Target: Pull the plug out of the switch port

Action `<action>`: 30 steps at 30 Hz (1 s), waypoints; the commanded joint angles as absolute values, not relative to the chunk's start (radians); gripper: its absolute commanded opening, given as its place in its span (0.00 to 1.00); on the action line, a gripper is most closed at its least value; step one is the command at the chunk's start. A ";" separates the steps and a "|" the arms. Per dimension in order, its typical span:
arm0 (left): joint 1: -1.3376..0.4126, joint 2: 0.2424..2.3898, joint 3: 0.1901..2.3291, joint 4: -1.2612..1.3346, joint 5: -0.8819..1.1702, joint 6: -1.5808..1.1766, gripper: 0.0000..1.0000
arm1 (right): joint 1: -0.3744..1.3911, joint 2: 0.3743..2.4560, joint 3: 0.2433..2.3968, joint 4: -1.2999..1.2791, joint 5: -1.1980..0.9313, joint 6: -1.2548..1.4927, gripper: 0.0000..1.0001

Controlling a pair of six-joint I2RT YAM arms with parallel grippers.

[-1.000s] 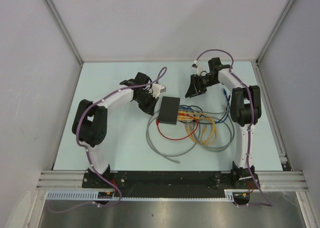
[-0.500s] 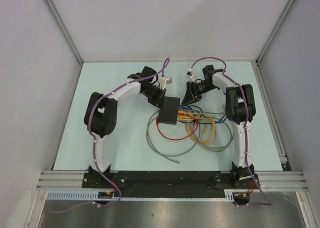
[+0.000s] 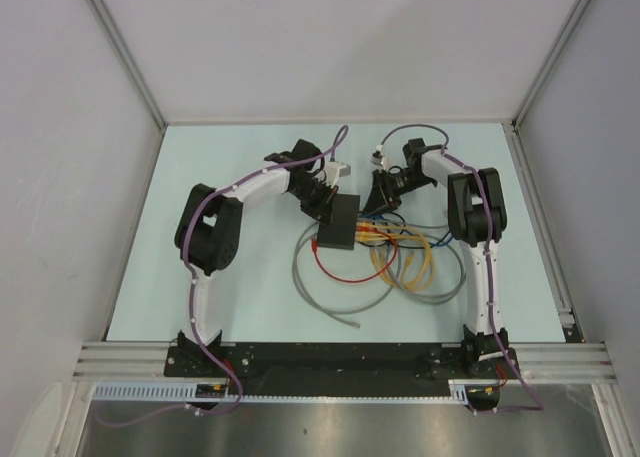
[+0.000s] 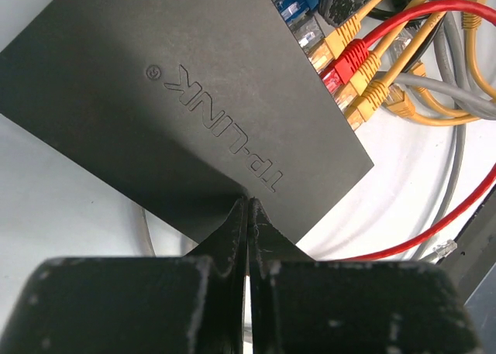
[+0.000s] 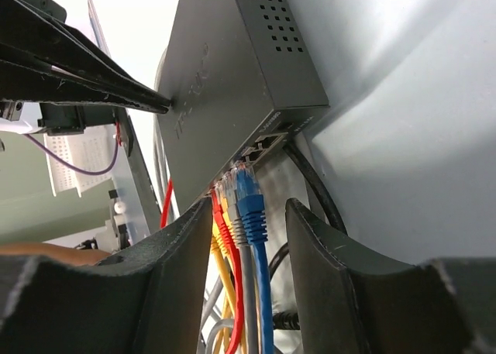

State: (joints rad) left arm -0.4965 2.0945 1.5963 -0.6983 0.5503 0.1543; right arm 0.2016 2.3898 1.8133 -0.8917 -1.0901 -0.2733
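Note:
The black switch (image 3: pixel 338 225) lies flat at the table's middle, its port edge facing right. In the left wrist view its top (image 4: pixel 194 98) bears a logo. My left gripper (image 4: pixel 249 201) is shut, with its tips pressed down on that top near one edge. A row of plugs sits in the ports: blue (image 5: pixel 252 211), grey, yellow and red (image 4: pixel 350 58). My right gripper (image 5: pixel 249 207) is open and straddles the plug row. The blue plug is nearest its right finger (image 5: pixel 318 245), and neither finger touches a plug. From above, the right gripper (image 3: pixel 380 202) hangs at the port side.
Yellow, red, blue and grey cables (image 3: pixel 400 262) loop over the table right of and in front of the switch. A grey cable end (image 3: pixel 352 322) lies near the front. A black cable (image 5: pixel 314 187) leaves the switch beside the blue plug. Walls enclose three sides.
The left arm has swung right and set its shut tips on the switch. The right gripper has moved left and down to the port edge, and its jaws have narrowed around the plugs.

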 commanded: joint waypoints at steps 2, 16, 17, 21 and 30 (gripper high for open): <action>-0.505 2.121 1.569 -0.704 0.492 0.153 0.00 | 0.206 2.408 1.812 -0.879 -1.094 -0.258 0.47; -0.508 2.129 1.577 -0.706 0.476 0.156 0.00 | 0.225 2.447 1.830 -0.836 -1.049 -0.210 0.44; -0.508 2.129 1.578 -0.706 0.474 0.158 0.00 | 0.224 2.451 1.832 -0.835 -1.045 -0.210 0.43; -0.508 2.126 1.572 -0.704 0.469 0.160 0.00 | 0.219 2.464 1.836 -0.828 -1.029 -0.187 0.42; -0.508 2.120 1.569 -0.706 0.463 0.166 0.00 | 0.233 2.441 1.825 -0.802 -0.873 -0.147 0.33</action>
